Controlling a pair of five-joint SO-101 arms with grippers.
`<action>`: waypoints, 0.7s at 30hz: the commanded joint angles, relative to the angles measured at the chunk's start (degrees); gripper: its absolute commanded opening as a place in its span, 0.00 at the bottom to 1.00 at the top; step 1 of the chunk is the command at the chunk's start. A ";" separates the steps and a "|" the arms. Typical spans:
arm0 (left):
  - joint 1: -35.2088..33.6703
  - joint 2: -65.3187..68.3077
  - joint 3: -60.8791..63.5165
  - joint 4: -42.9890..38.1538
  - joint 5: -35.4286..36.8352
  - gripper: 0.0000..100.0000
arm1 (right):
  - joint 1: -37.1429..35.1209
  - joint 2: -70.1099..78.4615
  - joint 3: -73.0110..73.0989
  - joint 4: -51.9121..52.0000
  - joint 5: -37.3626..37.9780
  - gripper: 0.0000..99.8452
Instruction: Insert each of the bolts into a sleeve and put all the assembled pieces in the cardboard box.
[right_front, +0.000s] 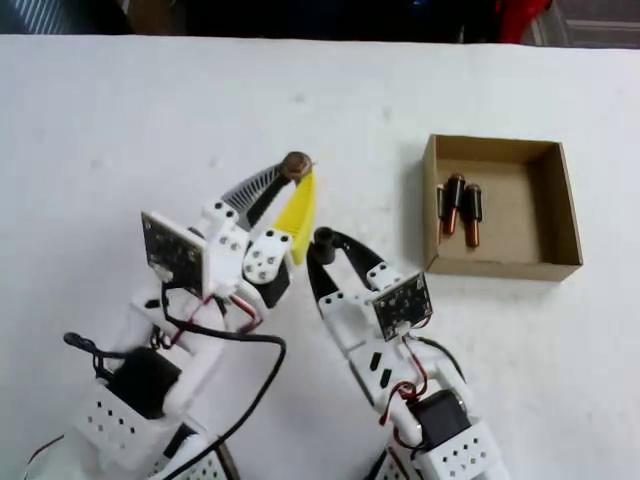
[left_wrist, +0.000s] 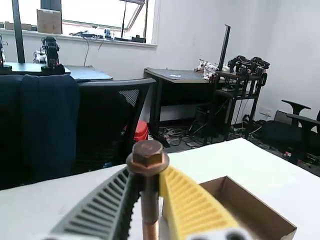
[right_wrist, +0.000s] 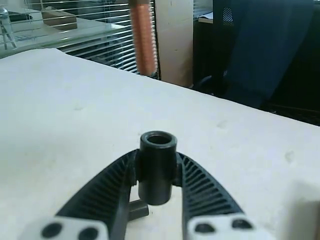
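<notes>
Bolt (left_wrist: 147, 156): copper-coloured with a hex head. It is clamped just under the head between the grey finger (left_wrist: 100, 210) and the yellow finger (left_wrist: 195, 210) of the left gripper (right_front: 296, 172). In the left wrist view its long axis stands vertical, head up and shank pointing down. The high view meets the head nearly end-on, a little left of and above the frame's centre, which agrees with an upright axis.

Sleeve (right_wrist: 157, 167): a short black cylinder, gripped at its sides by the two black fingers of the right gripper (right_front: 323, 243), which are closed on it. Its long axis is upright and the open bore faces up. In the high view it sits at the centre of the frame, down and right of the bolt, near it but not touching. In the right wrist view the bolt's threaded shank hangs vertical beyond the sleeve and higher than its mouth.

Left arm: enters from the lower left of the high view and reaches toward the upper right.

Right arm: enters from the bottom edge right of centre and reaches up and to the left, so the two grippers converge.

Cardboard box (right_front: 565, 215): right of centre on the white table (right_front: 150, 110), just right of the right gripper. Three assembled pieces (right_front: 455, 205) lie side by side in its left half, long axes running top to bottom of the frame with the dark sleeve ends uppermost.
</notes>
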 joint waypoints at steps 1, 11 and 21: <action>0.75 -1.80 -0.70 1.41 1.67 0.02 | 0.48 -0.66 0.44 0.13 -0.44 0.02; 1.01 -1.71 0.70 1.49 3.08 0.02 | 0.40 -0.66 0.44 0.13 -0.44 0.02; 3.74 -1.71 2.20 -1.05 2.99 0.02 | 0.40 -0.66 0.44 0.13 -0.44 0.02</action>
